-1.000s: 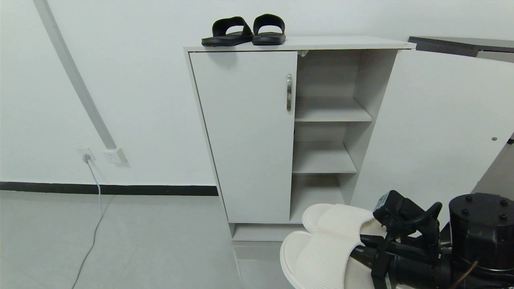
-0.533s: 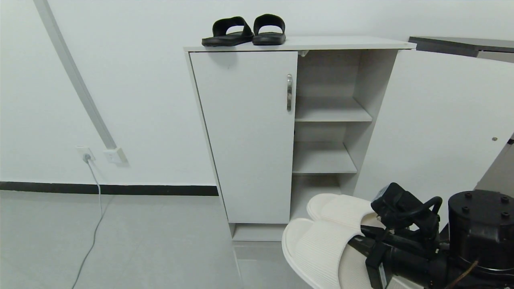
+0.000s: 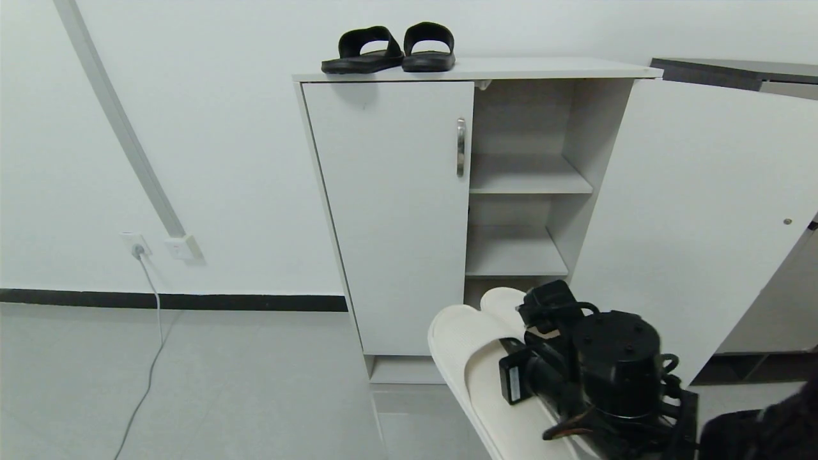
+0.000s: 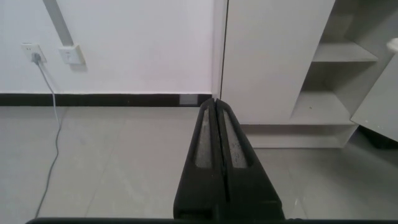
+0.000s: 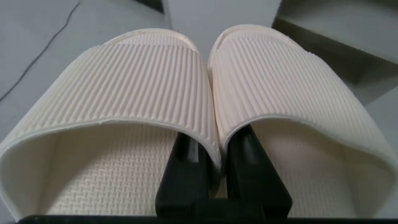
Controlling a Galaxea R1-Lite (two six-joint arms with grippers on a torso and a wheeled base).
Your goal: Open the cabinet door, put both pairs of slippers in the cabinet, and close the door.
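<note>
Right gripper (image 5: 214, 149): fingers pinch white slippers (image 3: 470, 345) by adjoining straps, so both carry together, toes near cabinet (image 3: 390, 217) bottom compartment | left gripper (image 4: 216, 112): fingers pressed together, empty | black slippers (image 3: 390, 51): atop cabinet.

Bright, even overhead light leaves soft shadows inside the cabinet (image 3: 390, 217) and under the black slippers (image 3: 390, 51), upper centre.

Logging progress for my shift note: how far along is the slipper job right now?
Done: the right door stands open. In hand: the right gripper pinches the white slippers together, in front of the cabinet's lowest compartment. Left: set them inside, fetch the black slippers from the cabinet top, close the door.
</note>
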